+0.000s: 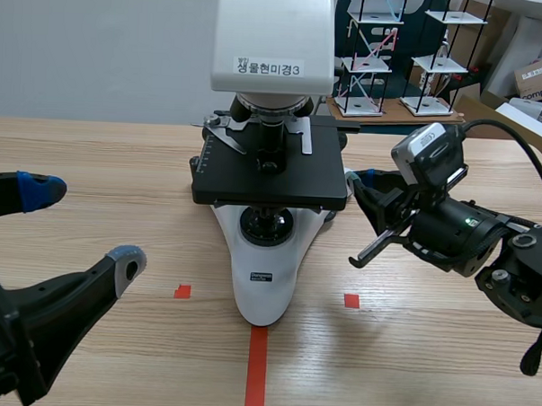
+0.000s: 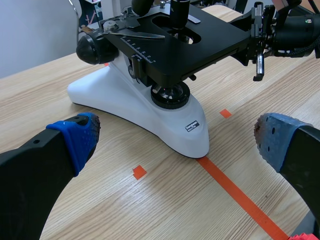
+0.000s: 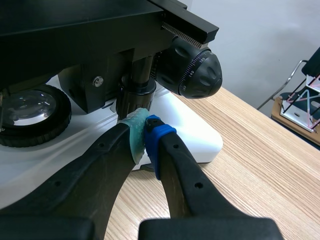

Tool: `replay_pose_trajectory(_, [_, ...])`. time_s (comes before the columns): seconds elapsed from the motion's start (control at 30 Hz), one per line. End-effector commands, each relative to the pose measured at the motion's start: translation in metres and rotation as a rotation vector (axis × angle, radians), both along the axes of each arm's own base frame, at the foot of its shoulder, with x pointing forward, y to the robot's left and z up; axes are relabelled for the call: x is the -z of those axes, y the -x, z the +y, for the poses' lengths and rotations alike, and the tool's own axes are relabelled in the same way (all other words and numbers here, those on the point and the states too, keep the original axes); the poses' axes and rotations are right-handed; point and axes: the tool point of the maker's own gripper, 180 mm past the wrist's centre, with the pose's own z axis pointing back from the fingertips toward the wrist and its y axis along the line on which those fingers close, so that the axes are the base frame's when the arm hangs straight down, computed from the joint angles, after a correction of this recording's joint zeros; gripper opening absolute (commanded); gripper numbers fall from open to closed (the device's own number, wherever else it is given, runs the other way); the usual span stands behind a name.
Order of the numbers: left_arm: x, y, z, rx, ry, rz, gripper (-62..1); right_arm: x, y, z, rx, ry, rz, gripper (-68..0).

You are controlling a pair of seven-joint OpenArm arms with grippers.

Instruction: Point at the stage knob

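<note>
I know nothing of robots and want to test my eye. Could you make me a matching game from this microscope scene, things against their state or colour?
Things:
1. left gripper
2. right gripper
3. focus knob
4. microscope base

States:
A. white
B. shut, tips at the stage knob
C. black, ridged
D. open, touching nothing

Pairs: 1-D, 2-B, 3-C, 4-A
</note>
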Motion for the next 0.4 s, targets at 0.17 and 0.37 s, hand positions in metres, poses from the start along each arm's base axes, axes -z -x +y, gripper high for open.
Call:
replay_pose_trajectory(0.17, [-0.0054,-0.0015,0.0007,-0.008,0.016,-0.017,1.4,-0.0095,-0.0031,-0.0025,0.002,-0.014,-0.027,-67.3])
replay_pose_trajectory(0.37, [-0.0053,-0.0015,0.0007,-0.007,0.016,-0.017,1.4,-0.0097,-0.0032,-0.0025,0.002,-0.015,-0.028,-67.3])
